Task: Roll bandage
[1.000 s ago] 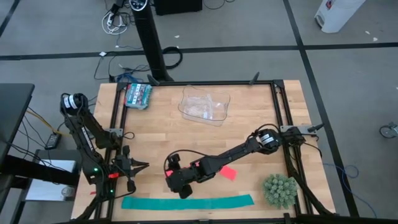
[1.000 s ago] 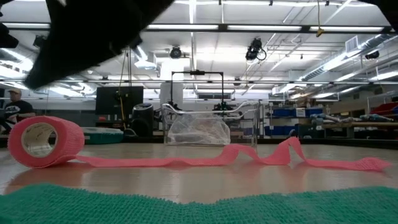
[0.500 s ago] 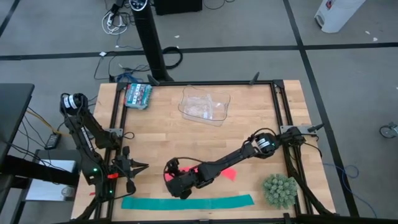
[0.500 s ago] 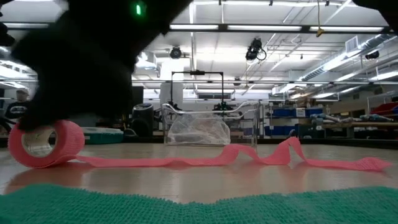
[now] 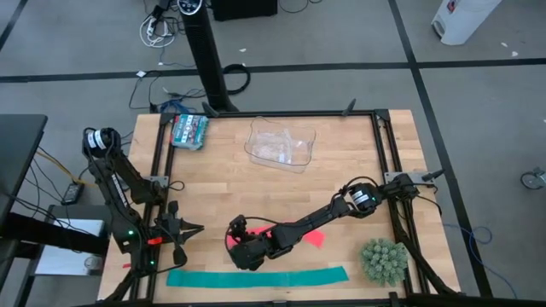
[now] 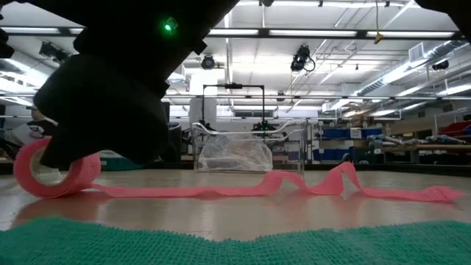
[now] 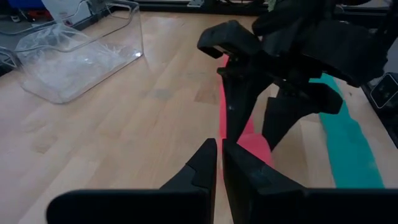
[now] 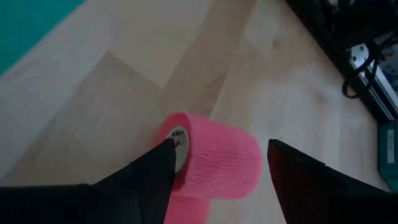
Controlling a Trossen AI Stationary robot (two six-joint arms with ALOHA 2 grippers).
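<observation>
Light: bright, even, from ceiling strip lamps [image 6: 294, 32] | Shadows: soft, faint on worktop [image 5: 341, 162] | Glare: mild sheen, low view | Blur: near green strip [image 6: 235, 243], dark arm [image 6: 110, 96], wrist-view claw fingers [image 8: 298, 180] defocused.

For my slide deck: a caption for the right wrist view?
Right gripper open astride the pink bandage roll on the wooden table.

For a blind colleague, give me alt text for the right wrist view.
The right gripper, open, straddles a pink bandage roll lying on its side on the wooden table. A teal strip shows at one corner.
</observation>
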